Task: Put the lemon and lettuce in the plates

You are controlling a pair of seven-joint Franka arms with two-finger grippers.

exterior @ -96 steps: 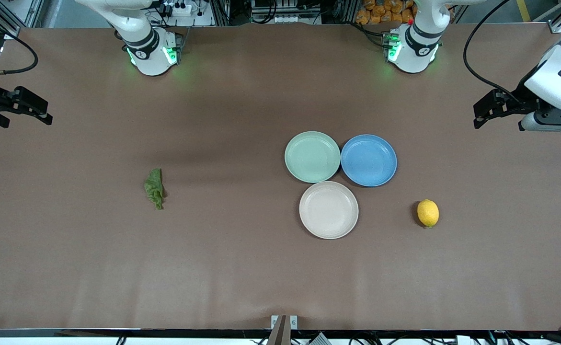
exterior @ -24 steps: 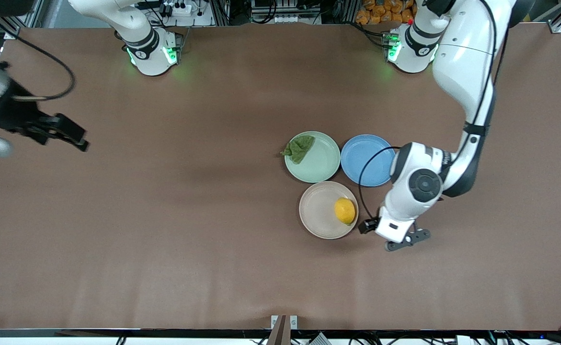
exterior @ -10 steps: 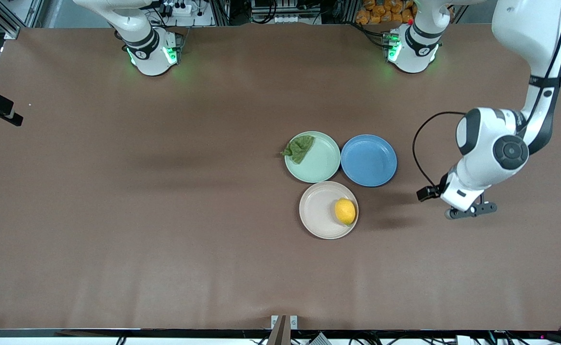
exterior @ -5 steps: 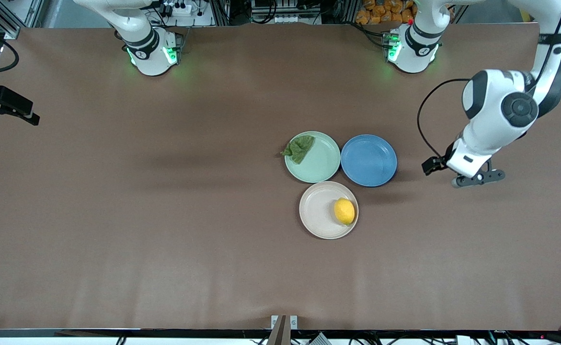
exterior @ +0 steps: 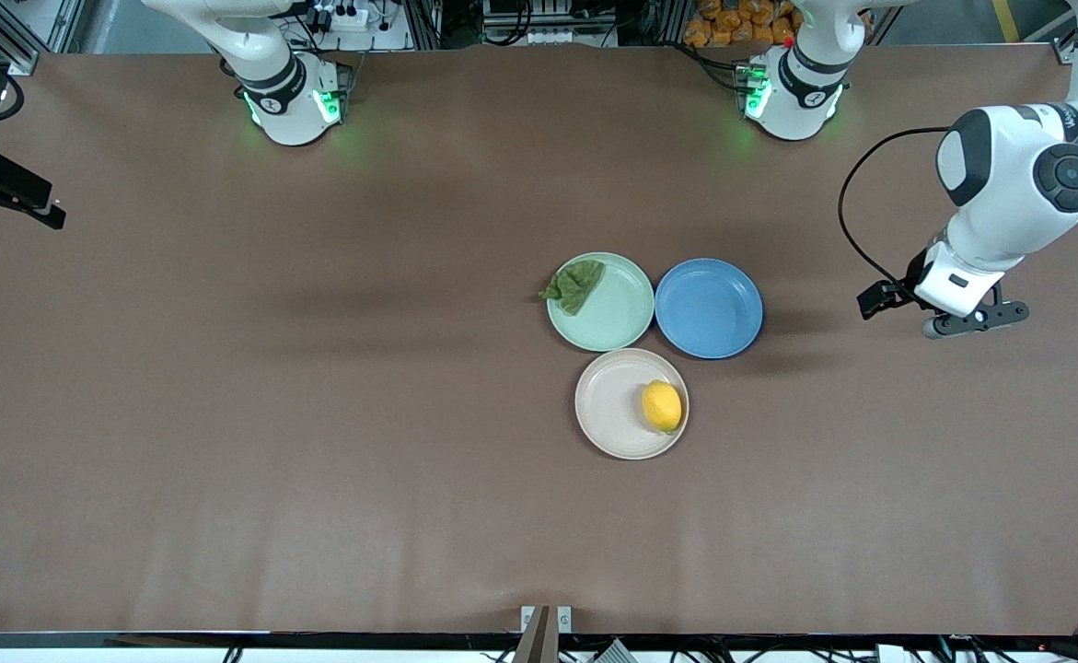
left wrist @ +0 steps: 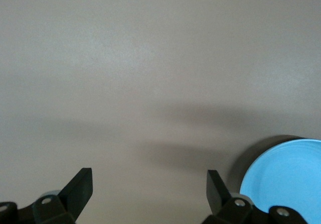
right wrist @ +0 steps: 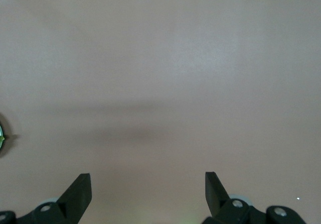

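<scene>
The yellow lemon (exterior: 662, 406) lies in the beige-cream plate (exterior: 608, 405), near the rim toward the left arm's end. The dark green lettuce (exterior: 575, 284) lies on the mint green plate (exterior: 617, 313), partly over its rim toward the right arm's end. My left gripper (exterior: 971, 319) is open and empty over bare table, toward the left arm's end from the blue plate (exterior: 709, 308). In the left wrist view its jaws (left wrist: 149, 184) stand wide apart. My right gripper (exterior: 41, 210) is open and empty at the right arm's end of the table; its jaws (right wrist: 148, 184) are wide over bare table.
The blue plate is empty and touches the mint green plate; its edge also shows in the left wrist view (left wrist: 286, 179). The beige-cream plate sits nearer the front camera than the other two. The brown table (exterior: 318, 442) is bare elsewhere.
The lemon and lettuce went from the table into the plates. My left gripper has drawn away from the beige-cream plate toward its own end of the table. The right gripper has shifted slightly at the table's edge.
</scene>
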